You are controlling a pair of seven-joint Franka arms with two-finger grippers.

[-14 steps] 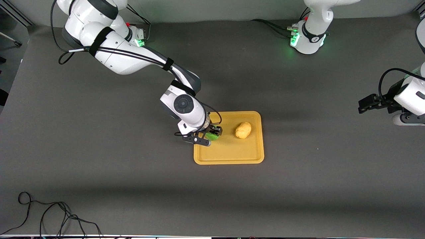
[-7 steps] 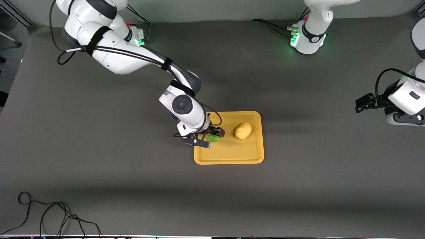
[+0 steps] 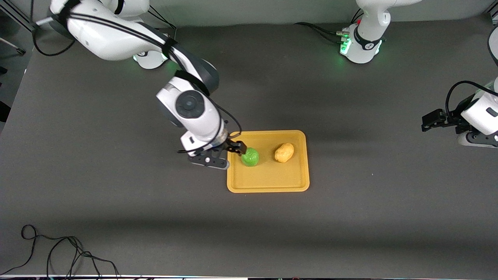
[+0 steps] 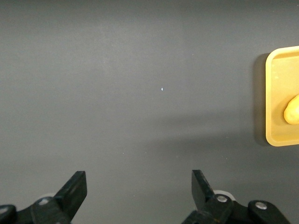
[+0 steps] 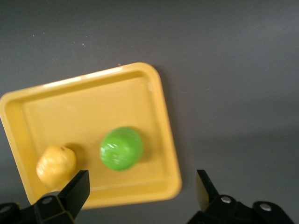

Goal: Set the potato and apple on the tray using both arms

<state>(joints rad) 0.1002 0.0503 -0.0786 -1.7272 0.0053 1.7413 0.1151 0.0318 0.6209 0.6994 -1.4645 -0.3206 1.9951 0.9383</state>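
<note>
The green apple (image 3: 250, 157) and the yellow-tan potato (image 3: 284, 152) both lie on the yellow-orange tray (image 3: 268, 182), apart from each other, the apple toward the right arm's end. My right gripper (image 3: 221, 156) is open and empty, raised over the tray's edge beside the apple. In the right wrist view the apple (image 5: 121, 148), the potato (image 5: 55, 166) and the tray (image 5: 154, 93) show past the open gripper (image 5: 142, 191). My left gripper (image 3: 432, 120) is open and empty, waiting at the left arm's end of the table; its wrist view shows the open gripper (image 4: 139, 189), the tray's edge (image 4: 275, 93) and part of the potato (image 4: 292, 110).
The table top is a dark grey mat (image 3: 116, 202). A black cable (image 3: 58, 252) lies coiled at the corner nearest the front camera, at the right arm's end. The arm bases (image 3: 360, 42) stand along the table's farthest edge.
My right gripper has let go of the apple, which now rests on the tray, and has risen and drawn back toward the right arm's end. The left arm shifted only slightly.
</note>
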